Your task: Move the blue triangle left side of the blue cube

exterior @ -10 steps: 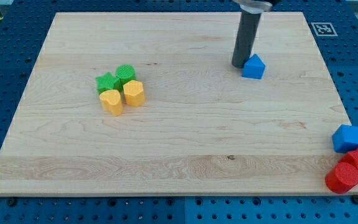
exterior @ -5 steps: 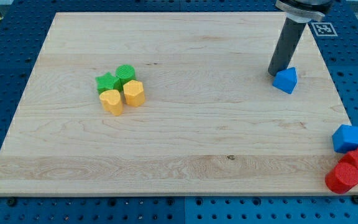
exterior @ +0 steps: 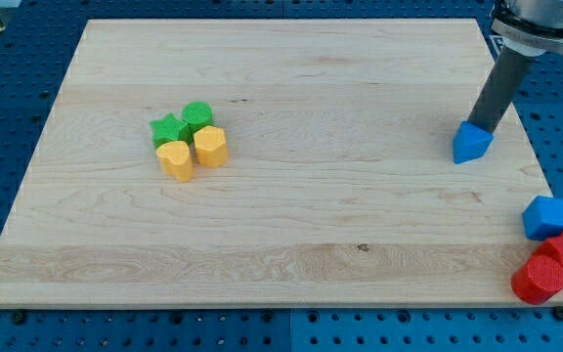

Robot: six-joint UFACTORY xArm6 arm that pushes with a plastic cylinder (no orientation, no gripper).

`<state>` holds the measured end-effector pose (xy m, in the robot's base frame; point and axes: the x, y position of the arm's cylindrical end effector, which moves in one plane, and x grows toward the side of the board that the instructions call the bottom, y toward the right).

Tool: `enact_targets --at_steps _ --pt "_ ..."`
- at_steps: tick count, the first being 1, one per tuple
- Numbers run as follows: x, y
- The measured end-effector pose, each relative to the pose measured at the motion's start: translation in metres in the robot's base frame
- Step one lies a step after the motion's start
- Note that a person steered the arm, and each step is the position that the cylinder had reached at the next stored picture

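Tool: the rod ends in my tip (exterior: 481,130), which has no jaws to open or close and holds nothing; it only pushes. It stands against the upper-right edge of the blue triangle (exterior: 471,144), on the side toward the view's top.

Blue triangle: it lies on the counter (exterior: 291,205) near the view's right edge, above and a little left of the blue cube (exterior: 547,217), with bare wood between them.

What changed: over the last second the triangle has been pushed from the upper middle of the counter to the view's right and downward, with the tip travelling behind it throughout. The tip has also shifted from the triangle's left side round to its upper side.

Meaning for the task: the gap to the cube has shrunk a good deal, and the triangle is already left of the cube in the view. It probably still needs a push toward the view's bottom to sit level with the cube, so the job looks mostly but not fully done.

Blue cube: at the right edge, partly over the counter's rim, touching the two red blocks (exterior: 552,266) below it.

Other blocks: a green star (exterior: 168,129), a green round block (exterior: 197,116) and two yellow blocks (exterior: 193,154) sit clustered at the view's left, well apart from the action.

Containers: none visible; nothing is held inside anything.
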<state>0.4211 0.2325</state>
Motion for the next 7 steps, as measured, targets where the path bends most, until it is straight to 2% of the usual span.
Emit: enact_targets --at_steps 2,7 --pt "-0.009 -0.053" --pt "0.003 -0.050"
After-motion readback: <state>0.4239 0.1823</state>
